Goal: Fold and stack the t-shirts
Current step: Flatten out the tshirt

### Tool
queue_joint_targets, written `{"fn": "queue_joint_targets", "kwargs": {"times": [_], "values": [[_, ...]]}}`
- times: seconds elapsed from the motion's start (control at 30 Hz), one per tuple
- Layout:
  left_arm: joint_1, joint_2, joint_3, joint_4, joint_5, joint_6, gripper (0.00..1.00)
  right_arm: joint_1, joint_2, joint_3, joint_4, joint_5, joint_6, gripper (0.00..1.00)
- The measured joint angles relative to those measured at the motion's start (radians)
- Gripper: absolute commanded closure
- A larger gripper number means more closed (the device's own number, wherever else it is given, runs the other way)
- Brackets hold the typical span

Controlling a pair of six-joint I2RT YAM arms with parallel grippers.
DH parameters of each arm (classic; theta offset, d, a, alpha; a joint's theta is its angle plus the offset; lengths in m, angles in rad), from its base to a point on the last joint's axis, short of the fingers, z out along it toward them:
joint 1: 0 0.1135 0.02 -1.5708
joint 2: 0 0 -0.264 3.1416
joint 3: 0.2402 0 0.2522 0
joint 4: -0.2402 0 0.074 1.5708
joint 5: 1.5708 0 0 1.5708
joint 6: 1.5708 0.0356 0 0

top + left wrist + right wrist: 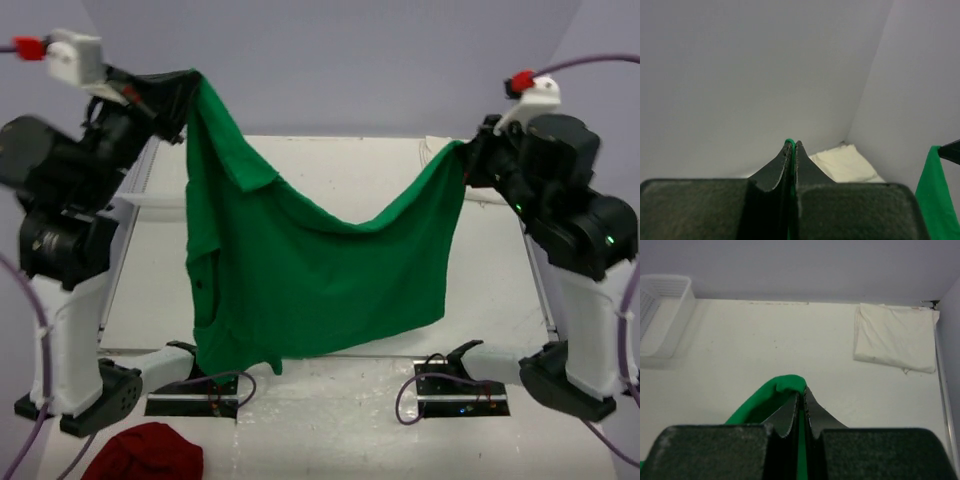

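Observation:
The bright green t-shirt [300, 270] hangs in the air over the table, stretched between both raised grippers and sagging in the middle. My left gripper [185, 88] is shut on its upper left corner. A thin green edge [788, 143] shows between the closed fingertips of the left gripper [792, 145]. My right gripper [462, 153] is shut on the other corner, lower than the left one. In the right wrist view a green fold [777, 392] bulges beside the right gripper [802, 391]. The cream-white t-shirt [895, 337] lies folded at the table's far right corner, also visible from the left wrist [845, 162].
A white plastic basket [662, 315] stands at the table's far left [140, 190]. A dark red cloth [145, 452] lies on the near ledge by the left arm's base. Grey walls close in the back and sides. The shirt's hem hangs just above the near edge of the white table [330, 165].

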Motion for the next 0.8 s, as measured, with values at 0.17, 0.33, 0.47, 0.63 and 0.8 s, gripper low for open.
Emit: {"fn": "queue_joint_targets", "kwargs": {"times": [0.17, 0.33, 0.47, 0.63, 0.8], "values": [[0.000, 0.171, -0.077, -0.016, -0.029, 0.002, 1.00, 0.000, 0.227, 0.120, -0.018, 0.045, -0.015, 1.00], [0.000, 0.140, -0.081, -0.038, -0.016, 0.002, 1.00, 0.003, 0.197, 0.140, -0.024, 0.067, -0.023, 1.00], [0.000, 0.000, -0.074, -0.038, -0.008, 0.002, 1.00, 0.014, 0.057, 0.120, -0.021, 0.080, -0.027, 1.00], [0.000, -0.195, -0.058, -0.015, 0.013, 0.000, 1.00, 0.019, -0.115, 0.088, -0.010, 0.081, -0.026, 1.00], [0.000, -0.308, -0.032, 0.010, 0.038, -0.013, 1.00, 0.019, -0.224, 0.062, -0.016, 0.049, -0.020, 1.00]]}}
